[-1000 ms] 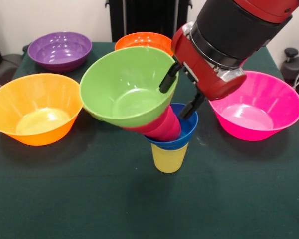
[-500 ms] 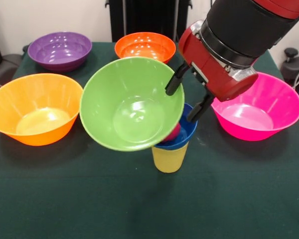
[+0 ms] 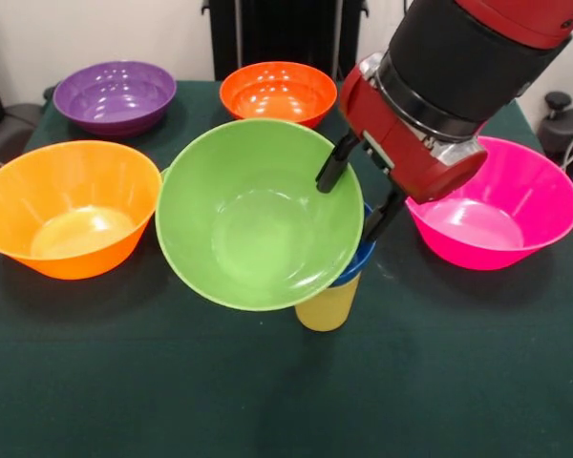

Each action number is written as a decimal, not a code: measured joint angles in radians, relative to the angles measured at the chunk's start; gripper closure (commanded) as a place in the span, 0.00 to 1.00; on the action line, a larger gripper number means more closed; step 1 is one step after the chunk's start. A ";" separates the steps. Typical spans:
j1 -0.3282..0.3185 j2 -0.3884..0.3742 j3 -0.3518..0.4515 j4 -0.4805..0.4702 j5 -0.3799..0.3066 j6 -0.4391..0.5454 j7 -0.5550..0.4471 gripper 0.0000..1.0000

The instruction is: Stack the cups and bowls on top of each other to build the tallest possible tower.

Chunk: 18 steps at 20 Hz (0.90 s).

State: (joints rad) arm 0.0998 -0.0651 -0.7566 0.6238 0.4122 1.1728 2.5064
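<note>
Green plastic fills the middle: the medium green bowl [image 3: 259, 216] is tipped steeply, its mouth facing the camera, and hides most of the stack behind it. Of the tower, only the lower yellow cup [image 3: 327, 307] and a sliver of small blue bowl [image 3: 356, 260] show below its rim; the red cup and whatever else sits there cannot be made out.

Left to right: large orange-yellow bowl [image 3: 67, 208] at the left edge, purple bowl [image 3: 116, 95] at the far left corner, orange bowl [image 3: 278, 92] at the far edge, pink bowl [image 3: 501, 212] at the right edge, partly covered by the arm.

The gripper [image 3: 356, 197] has its two fingers spread apart at the green bowl's right rim; contact is unclear.

Dark green cloth table [image 3: 172, 382]; pale wall and black pedestal [image 3: 277, 33] behind.
</note>
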 measured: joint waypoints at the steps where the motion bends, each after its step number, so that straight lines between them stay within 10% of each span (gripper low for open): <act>1: 0.000 -0.001 0.005 0.010 0.000 -0.017 0.000 0.00; 18: -0.036 0.067 0.061 0.084 0.000 -0.291 0.000 0.00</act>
State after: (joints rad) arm 0.0636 0.0021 -0.6959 0.7074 0.4122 0.8817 2.5064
